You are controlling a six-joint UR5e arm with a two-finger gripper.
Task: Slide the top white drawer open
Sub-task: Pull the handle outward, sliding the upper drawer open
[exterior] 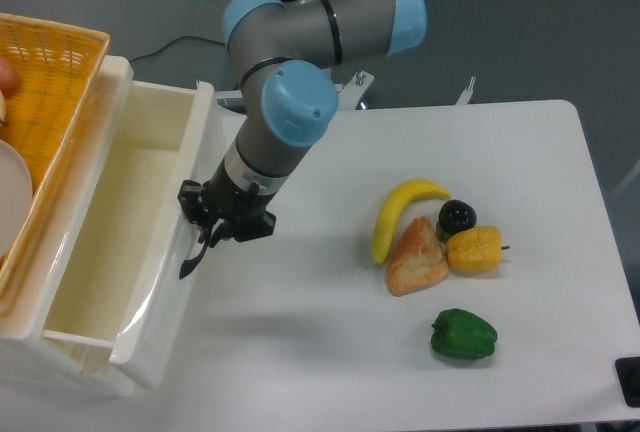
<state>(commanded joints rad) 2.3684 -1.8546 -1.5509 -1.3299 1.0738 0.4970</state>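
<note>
The white table carries a cluster of food items on its right half. A yellow banana lies curved beside a tan bread piece, touching it. A small black round fruit sits just above a yellow bell pepper. A green bell pepper lies apart, nearer the front edge. A woven yellow basket occupies the upper left, holding a white plate.
</note>
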